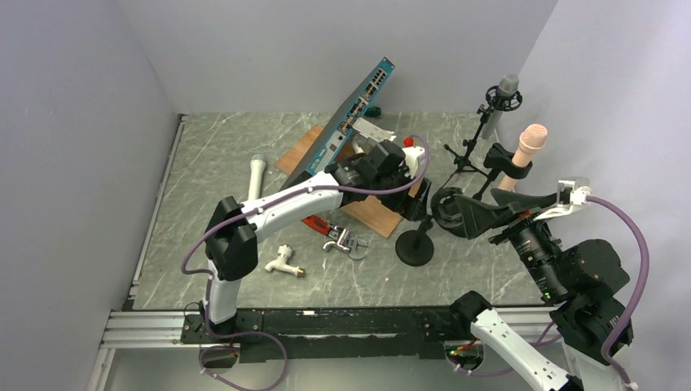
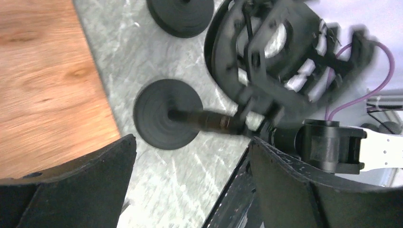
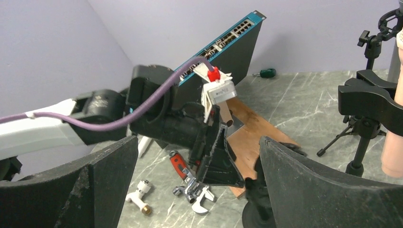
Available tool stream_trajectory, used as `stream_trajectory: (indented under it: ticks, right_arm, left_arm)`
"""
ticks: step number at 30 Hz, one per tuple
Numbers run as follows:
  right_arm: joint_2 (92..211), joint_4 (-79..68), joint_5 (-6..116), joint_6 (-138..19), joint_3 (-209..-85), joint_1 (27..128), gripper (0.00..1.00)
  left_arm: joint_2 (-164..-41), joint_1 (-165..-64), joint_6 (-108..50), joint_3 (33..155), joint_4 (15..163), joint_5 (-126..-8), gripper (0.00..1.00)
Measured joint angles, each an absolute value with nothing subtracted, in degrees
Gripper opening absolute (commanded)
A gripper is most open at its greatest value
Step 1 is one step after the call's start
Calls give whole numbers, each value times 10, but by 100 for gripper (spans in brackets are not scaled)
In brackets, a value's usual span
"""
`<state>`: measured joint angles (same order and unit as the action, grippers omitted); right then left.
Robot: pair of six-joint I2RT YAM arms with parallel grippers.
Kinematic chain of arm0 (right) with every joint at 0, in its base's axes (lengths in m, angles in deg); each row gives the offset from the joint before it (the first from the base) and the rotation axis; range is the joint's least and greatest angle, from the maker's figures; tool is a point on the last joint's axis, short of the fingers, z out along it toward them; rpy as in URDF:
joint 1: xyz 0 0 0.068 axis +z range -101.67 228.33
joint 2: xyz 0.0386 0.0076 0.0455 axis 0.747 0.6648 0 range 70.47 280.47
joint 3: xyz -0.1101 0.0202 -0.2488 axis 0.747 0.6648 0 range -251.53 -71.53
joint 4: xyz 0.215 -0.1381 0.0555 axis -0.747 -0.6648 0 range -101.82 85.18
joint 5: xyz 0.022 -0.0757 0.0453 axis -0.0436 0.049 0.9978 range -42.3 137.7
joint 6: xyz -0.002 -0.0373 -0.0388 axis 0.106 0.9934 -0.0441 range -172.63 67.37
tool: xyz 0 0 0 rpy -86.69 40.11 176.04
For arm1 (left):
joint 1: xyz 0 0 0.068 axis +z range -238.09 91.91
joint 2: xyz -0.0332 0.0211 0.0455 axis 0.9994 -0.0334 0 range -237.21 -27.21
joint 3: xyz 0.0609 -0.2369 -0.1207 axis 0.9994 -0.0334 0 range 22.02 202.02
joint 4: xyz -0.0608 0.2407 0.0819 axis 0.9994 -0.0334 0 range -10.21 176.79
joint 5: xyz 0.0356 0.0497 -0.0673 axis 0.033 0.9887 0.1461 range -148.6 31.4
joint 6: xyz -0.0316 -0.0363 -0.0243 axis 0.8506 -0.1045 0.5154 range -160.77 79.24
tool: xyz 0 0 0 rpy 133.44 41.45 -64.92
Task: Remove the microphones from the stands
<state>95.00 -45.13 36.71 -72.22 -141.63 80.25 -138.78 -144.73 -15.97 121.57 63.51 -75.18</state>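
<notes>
So, a gray microphone (image 1: 507, 85) sits on a tripod (image 1: 464, 159) at the back right, with a pink microphone (image 1: 534, 142) clipped upright just beside it. A white microphone (image 1: 257, 175) lies flat left of the wooden board (image 1: 300, 153). The left gripper (image 2: 192, 142) is spread open, with the round-base stand (image 1: 415, 246) just past its fingertips. The right gripper (image 3: 197, 140) gapes wide, holding nothing.

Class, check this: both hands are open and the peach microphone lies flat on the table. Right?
No: the top external view shows the peach microphone held up in its stand, not flat on the table. The left hand and right hand are open.
</notes>
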Motion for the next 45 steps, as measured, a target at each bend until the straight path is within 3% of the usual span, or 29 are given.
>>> stream_trajectory:
  ticks: [6, 11, 18, 25, 34, 41, 45]
  right_arm:
    - [957, -454, 362, -722, -1416, 803, 100]
    - [970, -457, 347, -721, -1416, 803, 100]
    - [1012, -502, 277, -706, -1443, 803, 99]
    - [1080, -589, 63, -713, -1540, 803, 100]
    - [1172, -617, -135, -696, -1583, 802, 100]
    - [1223, -553, -178, -629, -1563, 797, 99]
    - [1245, -516, -163, -594, -1547, 741, 99]
  left_arm:
    - [-1366, -1443, -236, 1342, 498, -712, 99]
    - [-1243, -1442, -292, 1354, 461, -681, 99]
    - [-979, -1442, -372, 1212, 494, -581, 99]
    - [-809, -1442, -446, 1010, 575, -485, 99]
    - [-753, -1442, -476, 902, 587, -436, 99]
    - [-708, -1442, -469, 881, 605, -452, 99]
    - [-699, -1442, -458, 880, 621, -479, 99]
